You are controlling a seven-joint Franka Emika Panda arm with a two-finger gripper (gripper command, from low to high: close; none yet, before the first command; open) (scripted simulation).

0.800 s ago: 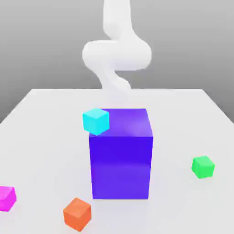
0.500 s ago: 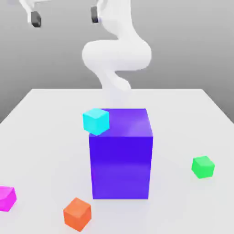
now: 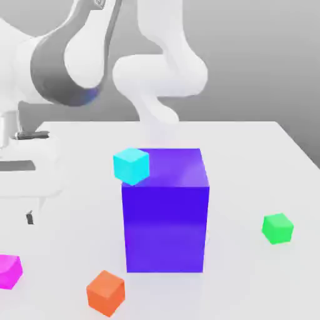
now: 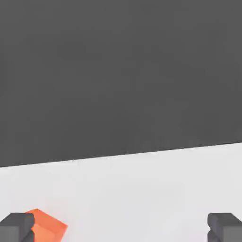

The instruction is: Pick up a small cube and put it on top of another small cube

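Above magenta cube (image 3: 9,272): claw (image 4: 121,228) spread wide (nothing gripped), orange cube (image 4: 46,227) near one fingertip.

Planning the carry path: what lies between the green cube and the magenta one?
In the exterior view, the big blue block and, nearer the magenta cube, the orange cube lie between it and the green cube.

The big block (image 3: 165,228) looks like smooth plastic, faintly glossy, with a soft sheen. The cyan cube (image 3: 131,166), pink cube (image 3: 9,272), orange cube (image 3: 105,293) and green cube (image 3: 277,229) look plain, smooth and plastic. The table (image 3: 244,181) looks smooth; the arm (image 3: 159,75) has a smooth, plastic-like white shell.
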